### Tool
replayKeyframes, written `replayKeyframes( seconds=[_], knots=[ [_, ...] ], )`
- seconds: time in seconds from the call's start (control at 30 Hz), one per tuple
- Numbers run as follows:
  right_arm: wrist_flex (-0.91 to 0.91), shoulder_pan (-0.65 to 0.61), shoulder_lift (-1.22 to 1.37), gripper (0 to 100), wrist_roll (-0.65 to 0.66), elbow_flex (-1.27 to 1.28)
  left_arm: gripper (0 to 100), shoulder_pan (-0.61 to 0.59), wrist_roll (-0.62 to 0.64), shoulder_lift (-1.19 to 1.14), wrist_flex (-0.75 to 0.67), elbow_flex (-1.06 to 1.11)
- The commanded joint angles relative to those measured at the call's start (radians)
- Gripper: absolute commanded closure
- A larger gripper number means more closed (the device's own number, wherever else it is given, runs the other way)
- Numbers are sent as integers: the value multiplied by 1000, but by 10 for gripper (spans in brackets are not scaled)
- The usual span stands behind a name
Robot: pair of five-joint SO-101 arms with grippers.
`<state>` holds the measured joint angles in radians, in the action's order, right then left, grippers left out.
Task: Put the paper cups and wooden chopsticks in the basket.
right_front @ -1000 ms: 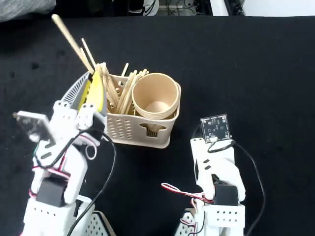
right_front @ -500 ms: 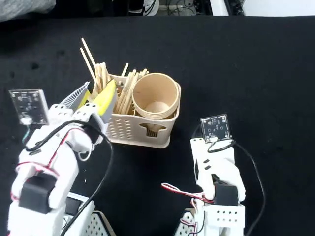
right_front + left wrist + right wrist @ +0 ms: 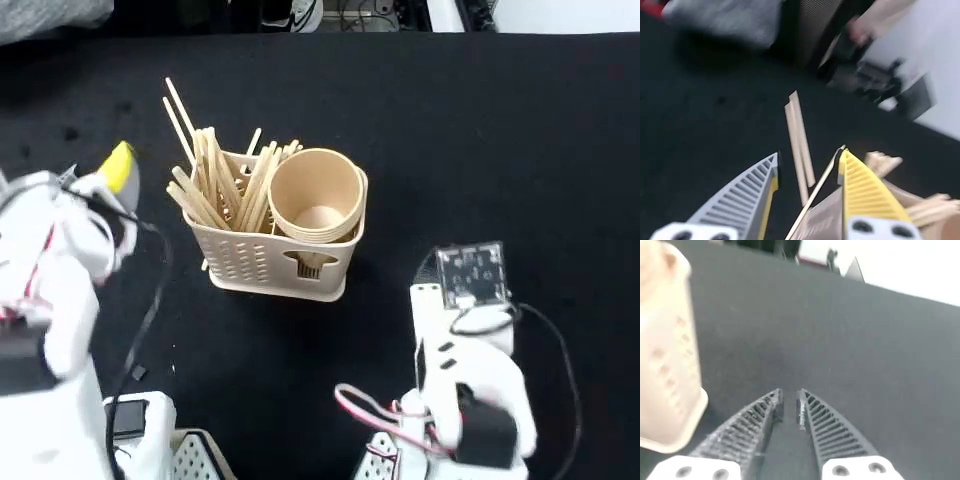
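Left gripper (image 3: 809, 153): jaws spread, gripping nothing. It sits near the desk's (image 3: 500, 140) left edge, left of the basket (image 3: 280, 272) and apart from it.

Right gripper (image 3: 790, 395): jaws nearly together, empty, low over the desk toward the front edge, right of the basket.

Basket: stands mid-desk, toward the left.

Chopsticks (image 3: 212, 180): lean in the basket's left half, tips above the rim.

Cups (image 3: 315, 195): nested in its right half.
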<state>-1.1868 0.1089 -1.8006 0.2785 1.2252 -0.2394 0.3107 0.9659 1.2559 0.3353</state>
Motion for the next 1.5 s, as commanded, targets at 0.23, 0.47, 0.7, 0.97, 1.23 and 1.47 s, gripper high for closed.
replayKeyframes(
  seconds=[0.23,0.47,0.7,0.97,1.23,1.47],
  knots=[
    [-138,-135,553,794,-164,-595,802,-97,-160,-146,83,50],
    [-216,-178,871,748,-315,-957,802,-67,-164,-149,-34,193],
    [-358,-361,1050,748,-318,-1204,802,-62,-89,-138,-169,325],
    [-313,-440,1308,747,-417,-1227,802,-13,-78,-137,-172,344],
    [-347,-440,1483,750,-417,-1222,802,-15,-78,-137,-172,344],
    [-353,-439,1635,913,-408,-1214,802,-15,-78,-137,-172,343]
  ],
)
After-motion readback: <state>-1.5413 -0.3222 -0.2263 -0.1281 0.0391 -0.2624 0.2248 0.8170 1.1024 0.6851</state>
